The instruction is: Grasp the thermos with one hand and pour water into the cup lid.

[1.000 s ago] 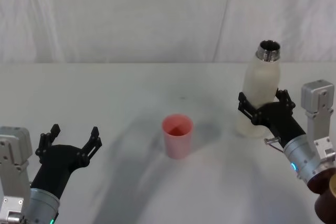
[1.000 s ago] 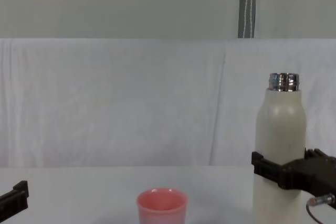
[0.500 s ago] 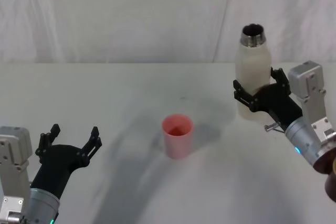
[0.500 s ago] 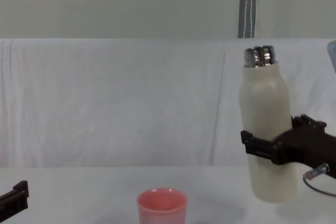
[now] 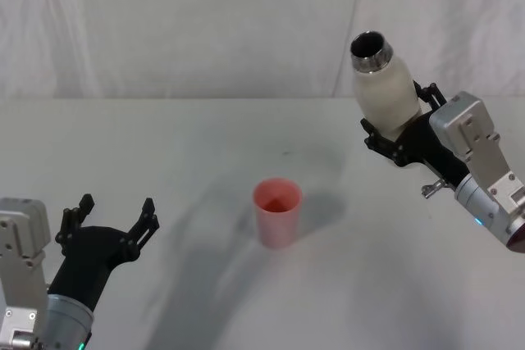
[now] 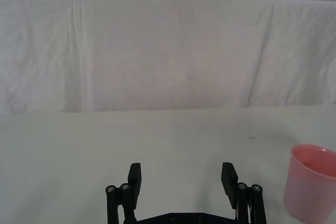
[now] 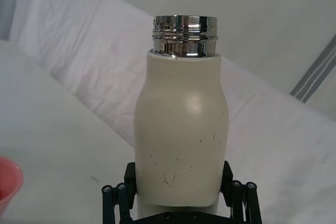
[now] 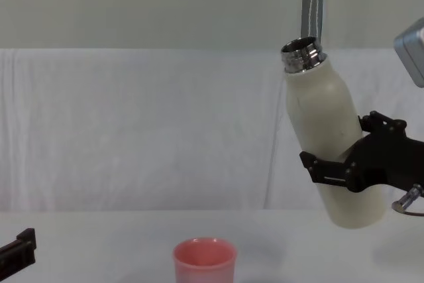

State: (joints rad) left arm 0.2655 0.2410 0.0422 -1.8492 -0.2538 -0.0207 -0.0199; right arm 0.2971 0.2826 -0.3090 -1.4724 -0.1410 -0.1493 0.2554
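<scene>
Here the right gripper point(image 5: 399, 130) has its black fingers point(image 8: 324, 168) clamped around the lower body of the tall cream-white cylindrical thermos point(image 8: 328, 142), holding it in the air above the right side of the white bench point(image 5: 164, 170). The thermos is tilted, its shiny silver threaded metal neck point(image 5: 371, 50) leaning toward the robot's left and its base clear of the bench in the chest view. In the right wrist view the fingers hug both sides of the bottle point(image 7: 180, 129). The small pink plastic cup lid point(image 5: 277, 211) stands upright near the middle of the bench, well apart from the thermos and lower than it. The left gripper point(image 5: 111, 217) rests low over the near left of the bench, its fingers point(image 6: 135, 177) spread wide and gripping nothing, with the cup lid point(image 6: 311, 183) off to one side.
</scene>
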